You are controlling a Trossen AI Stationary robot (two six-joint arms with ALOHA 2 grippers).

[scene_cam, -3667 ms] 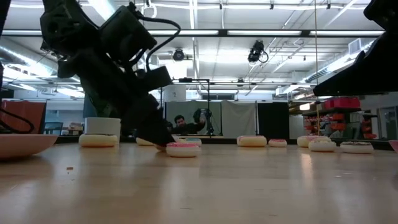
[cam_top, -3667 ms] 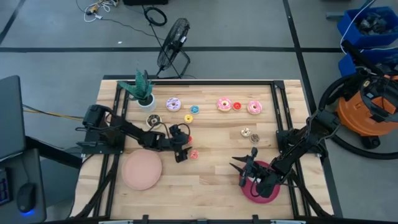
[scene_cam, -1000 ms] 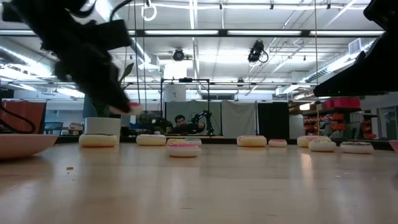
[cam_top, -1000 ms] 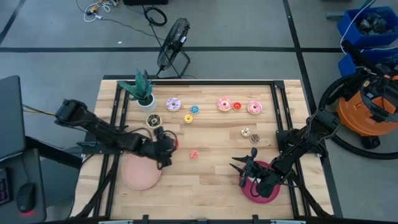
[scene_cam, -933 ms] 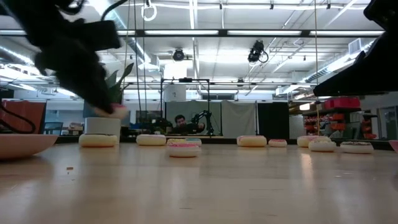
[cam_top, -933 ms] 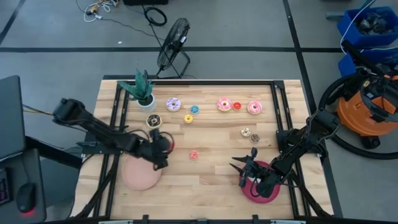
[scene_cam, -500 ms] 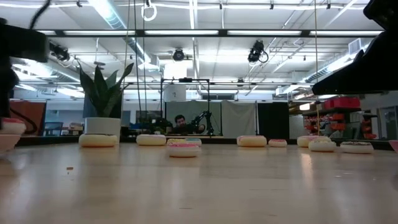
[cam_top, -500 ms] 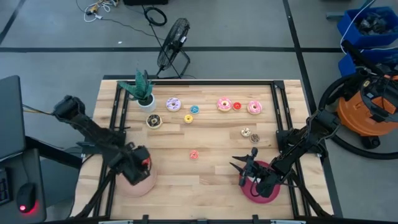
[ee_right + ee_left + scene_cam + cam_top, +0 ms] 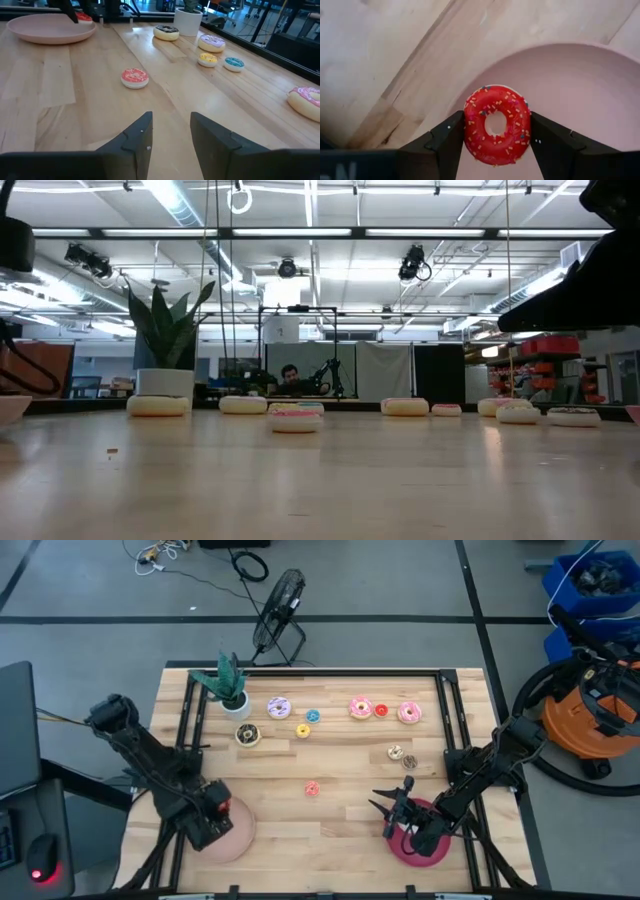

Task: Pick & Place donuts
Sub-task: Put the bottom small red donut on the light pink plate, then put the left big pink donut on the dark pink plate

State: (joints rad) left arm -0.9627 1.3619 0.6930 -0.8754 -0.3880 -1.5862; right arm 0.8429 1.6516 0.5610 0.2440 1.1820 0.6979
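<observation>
Left gripper (image 9: pixel 495 145) carried red donut (image 9: pixel 496 124) over pink plate (image 9: pixel 580 90); plant (image 9: pixel 230 682) well apart.

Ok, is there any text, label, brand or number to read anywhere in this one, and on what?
No whole word reads in any view.
Dark housing under the left gripper: pale letter fragments, cut off, unreadable.
Red sprinkled toy donut held there: sprinkles only, no writing.
</observation>
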